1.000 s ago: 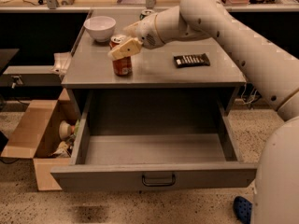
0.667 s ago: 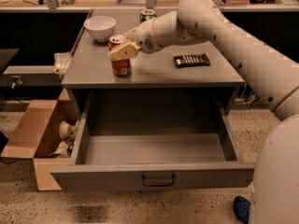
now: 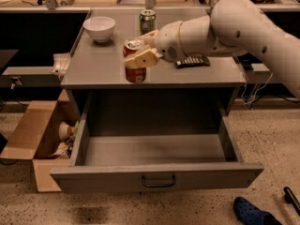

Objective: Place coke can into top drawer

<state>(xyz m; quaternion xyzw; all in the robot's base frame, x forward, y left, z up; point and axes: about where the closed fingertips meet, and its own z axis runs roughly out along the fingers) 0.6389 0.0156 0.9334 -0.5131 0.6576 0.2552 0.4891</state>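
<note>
Two-finger gripper (image 3: 134,50) was clamped on the small red coke can (image 3: 135,74), one tan finger on each side. The can stood near the front edge of the grey cabinet top (image 3: 98,69), above the pulled-out wide grey top drawer (image 3: 154,177). The near finger covered the can's lettering, the far finger was mostly hidden behind the can, and I couldn't tell whether the can's base touched the surface.

One coke can (image 3: 135,73) in one hand (image 3: 136,50), one green can (image 3: 147,21), one bowl (image 3: 99,28), one box (image 3: 27,136), one top drawer (image 3: 197,176)
</note>
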